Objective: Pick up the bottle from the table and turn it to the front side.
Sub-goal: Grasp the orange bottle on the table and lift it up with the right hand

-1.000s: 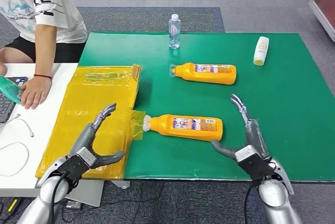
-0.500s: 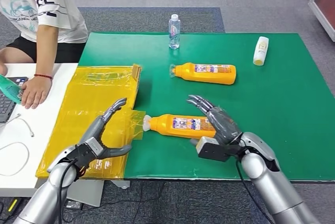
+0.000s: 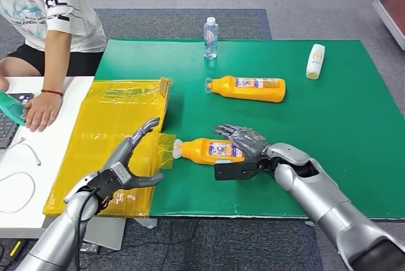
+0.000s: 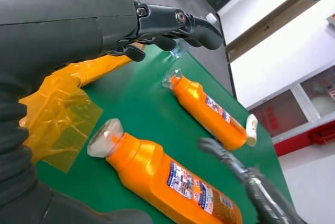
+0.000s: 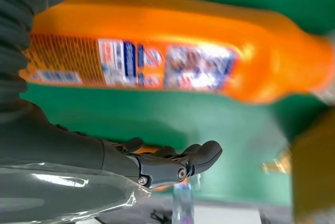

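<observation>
Head view: glossy orange bottle (image 3: 210, 151) lying flat, right hand (image 3: 243, 147) over base.

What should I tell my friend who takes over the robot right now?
Right hand: fingers apart, spread over the near orange bottle's base end; a grip isn't evident.
Left hand: holds nothing, fingers apart, over the yellow plastic sheet.
The near orange bottle lies on its side on the green mat, cap toward the sheet. A second orange bottle lies farther back.
Done: reach. Left: grip, lift, turn it front side.
</observation>
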Action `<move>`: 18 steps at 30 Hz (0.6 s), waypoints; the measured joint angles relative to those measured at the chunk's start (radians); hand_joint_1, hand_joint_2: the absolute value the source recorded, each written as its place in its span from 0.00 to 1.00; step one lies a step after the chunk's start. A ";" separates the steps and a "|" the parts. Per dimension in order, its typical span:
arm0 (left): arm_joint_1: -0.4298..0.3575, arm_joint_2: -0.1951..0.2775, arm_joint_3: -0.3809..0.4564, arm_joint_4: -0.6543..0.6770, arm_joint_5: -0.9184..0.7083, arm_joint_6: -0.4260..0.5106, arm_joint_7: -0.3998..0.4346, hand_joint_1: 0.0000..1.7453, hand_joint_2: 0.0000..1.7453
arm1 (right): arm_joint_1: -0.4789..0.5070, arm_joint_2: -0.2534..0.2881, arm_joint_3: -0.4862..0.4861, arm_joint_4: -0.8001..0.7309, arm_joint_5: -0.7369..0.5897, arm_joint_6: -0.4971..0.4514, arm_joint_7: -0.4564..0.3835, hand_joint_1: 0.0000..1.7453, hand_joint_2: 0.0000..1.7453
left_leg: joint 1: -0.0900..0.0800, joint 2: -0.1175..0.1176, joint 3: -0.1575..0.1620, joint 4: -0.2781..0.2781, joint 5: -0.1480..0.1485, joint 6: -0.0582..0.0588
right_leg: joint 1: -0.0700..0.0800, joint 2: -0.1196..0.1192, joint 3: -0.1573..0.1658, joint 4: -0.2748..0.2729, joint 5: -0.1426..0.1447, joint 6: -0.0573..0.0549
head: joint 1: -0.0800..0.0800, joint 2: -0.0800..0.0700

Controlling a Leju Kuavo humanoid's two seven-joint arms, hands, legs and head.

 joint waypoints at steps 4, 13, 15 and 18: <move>-0.001 0.000 -0.003 0.010 0.002 0.000 -0.002 0.00 1.00 | -0.042 0.018 0.059 0.115 0.003 0.005 0.020 0.00 1.00 | 0.000 0.000 0.000 0.000 0.000 0.000 | 0.000 0.000 0.000 0.000 0.000 0.000 | 0.000 0.000; -0.003 0.002 -0.003 0.032 0.003 0.000 -0.013 0.00 1.00 | -0.097 0.022 0.114 0.225 -0.027 0.044 0.030 0.00 1.00 | 0.000 0.000 0.000 0.000 0.000 0.000 | 0.000 0.000 0.000 0.000 0.000 0.000 | 0.000 0.000; -0.004 0.002 -0.003 0.036 0.003 -0.001 -0.015 0.00 1.00 | -0.102 0.022 0.120 0.234 -0.033 0.049 0.033 0.00 1.00 | 0.000 0.000 0.000 0.000 0.000 0.000 | 0.000 0.000 0.000 0.000 0.000 0.000 | 0.000 0.000; -0.011 0.001 -0.003 0.043 0.002 -0.004 -0.018 0.00 1.00 | -0.111 0.022 0.130 0.247 -0.037 0.048 0.042 0.00 1.00 | 0.000 0.000 0.000 0.000 0.000 0.000 | 0.000 0.000 0.000 0.000 0.000 0.000 | 0.000 0.000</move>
